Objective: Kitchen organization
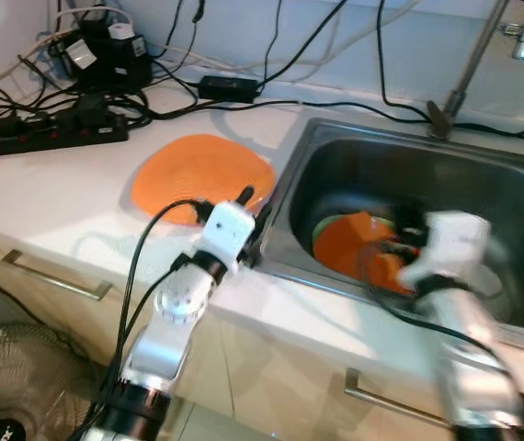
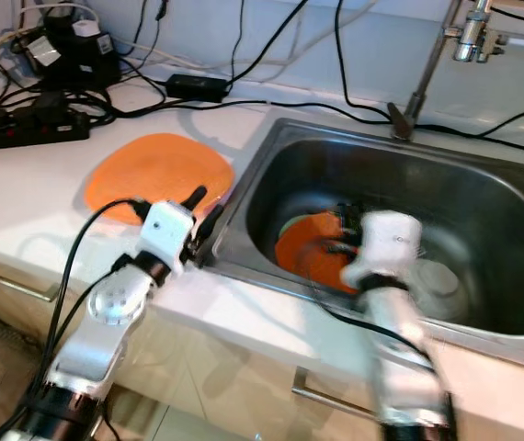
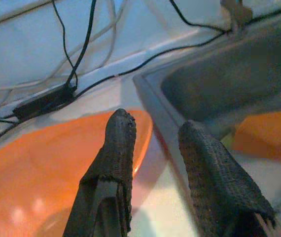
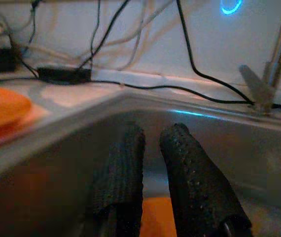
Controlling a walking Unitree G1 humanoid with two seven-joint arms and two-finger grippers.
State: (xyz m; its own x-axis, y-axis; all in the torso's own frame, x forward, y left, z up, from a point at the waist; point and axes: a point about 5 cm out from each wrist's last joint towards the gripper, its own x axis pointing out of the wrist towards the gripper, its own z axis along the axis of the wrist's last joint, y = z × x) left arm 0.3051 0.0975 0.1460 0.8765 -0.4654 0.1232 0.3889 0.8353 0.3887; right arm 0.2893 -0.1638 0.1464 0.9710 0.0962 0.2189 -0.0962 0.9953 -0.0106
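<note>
An orange plate (image 1: 202, 175) lies flat on the white counter just left of the steel sink (image 1: 519, 184). My left gripper (image 1: 253, 207) hovers at that plate's near right edge, by the sink rim; in the left wrist view its fingers (image 3: 121, 143) stand open with nothing between them. A second orange plate (image 1: 354, 243) rests in the sink's basin on a green plate (image 1: 322, 228). My right gripper (image 1: 395, 246) is above the basin over this plate, blurred. In the right wrist view its fingers (image 4: 180, 148) are almost together and hold nothing.
A faucet (image 1: 469, 69) rises behind the sink. A black power strip (image 1: 55, 138), an adapter (image 1: 230, 87) and several cables crowd the counter's back. A pale dish (image 2: 441, 276) lies in the basin's right part. Drawer handles (image 1: 55, 276) and a fan (image 1: 14, 377) are below.
</note>
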